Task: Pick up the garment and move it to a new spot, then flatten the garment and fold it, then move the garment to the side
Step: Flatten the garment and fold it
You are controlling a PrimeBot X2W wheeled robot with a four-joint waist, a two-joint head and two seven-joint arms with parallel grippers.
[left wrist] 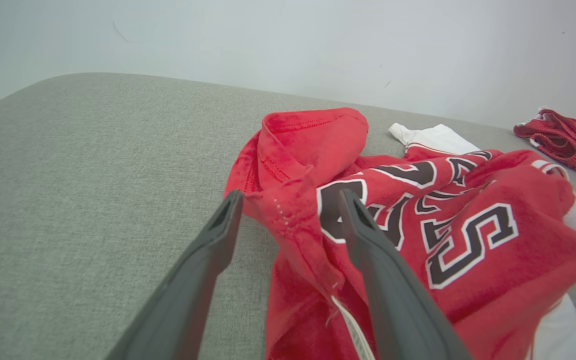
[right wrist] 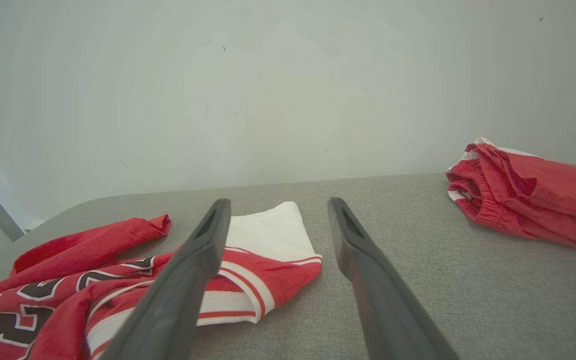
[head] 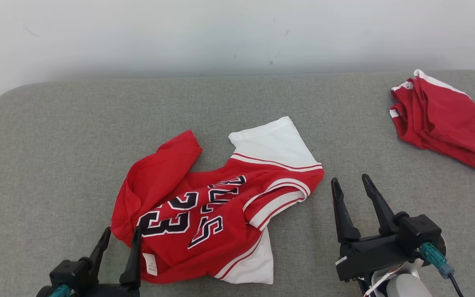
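Garment (head: pixel 204 206): red jersey with white panels and striped trim; crumpled, not flat, near the middle of the grey padded surface (head: pixel 76 136), toward its front edge; number 23 and dark lettering facing up, upside down in the head view; one red part flung toward the back left, one white part toward the back; white label (head: pixel 150 264) showing at the near left hem.

Left gripper (head: pixel 123 229): released, fingers spread; at the near left corner of the garment; in the left wrist view, one finger over the printed cloth, the other over bare grey fabric, a raised red fold standing between them; clamped on nothing; contact with the cloth impossible to tell.

Right gripper (head: pixel 349 178): released, fingers spread and empty; just beside the garment's right edge, over bare grey surface; in the right wrist view, one finger crossing in front of the striped trim, the other in front of bare fabric.

Red shorts (head: pixel 439 123): bunched up, white trim at the edge; at the far right back of the padded surface; well apart from the garment and from both grippers.

Wall (head: pixel 221 33): pale and plain, a few small dark marks; directly behind the padded surface.
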